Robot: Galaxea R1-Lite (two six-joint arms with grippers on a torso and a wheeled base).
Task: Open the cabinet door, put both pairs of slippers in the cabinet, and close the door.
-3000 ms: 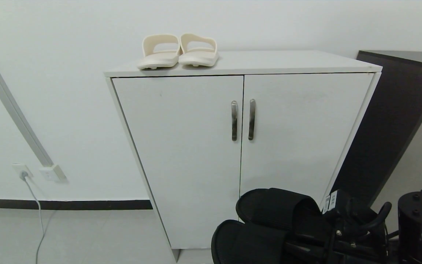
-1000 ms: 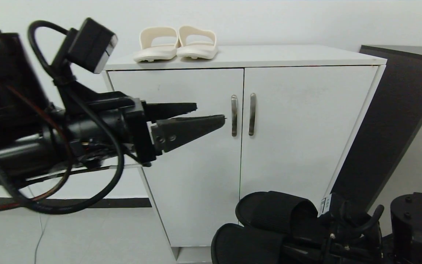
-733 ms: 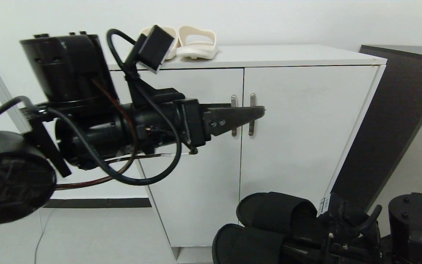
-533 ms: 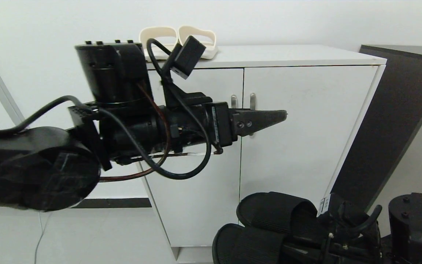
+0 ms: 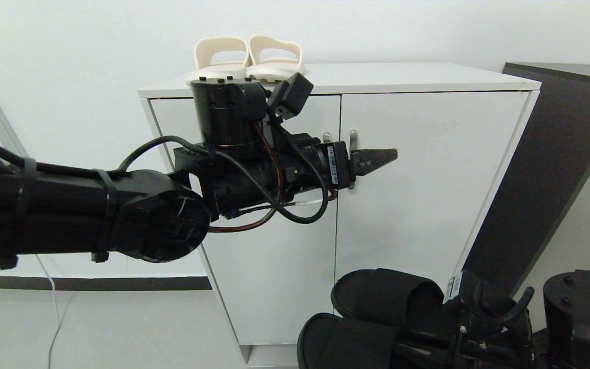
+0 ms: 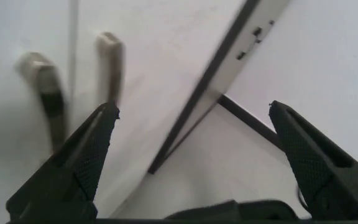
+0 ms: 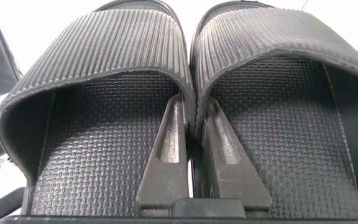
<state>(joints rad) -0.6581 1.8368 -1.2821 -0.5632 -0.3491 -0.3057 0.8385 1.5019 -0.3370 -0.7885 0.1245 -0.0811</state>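
Cabinet handles [image 5: 352, 139] now sit behind the left hand [image 5: 390, 152], advanced closer, spread wide; right hand [image 7: 194, 106] pinches black slippers [image 7: 104, 81].

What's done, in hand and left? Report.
Done: nothing; both cabinet doors are shut. In hand: the open left hand is at the door handles; the right hand grips the black slippers. Left: opening, stowing them and the cream slippers on top, closing.

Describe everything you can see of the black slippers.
The black slippers are a matching pair of rubbery-looking slides with ribbed straps and finely textured footbeds. They sit side by side, held by the right gripper, one finger inside each, pinching their adjoining strap walls together, low in front of the cabinet.
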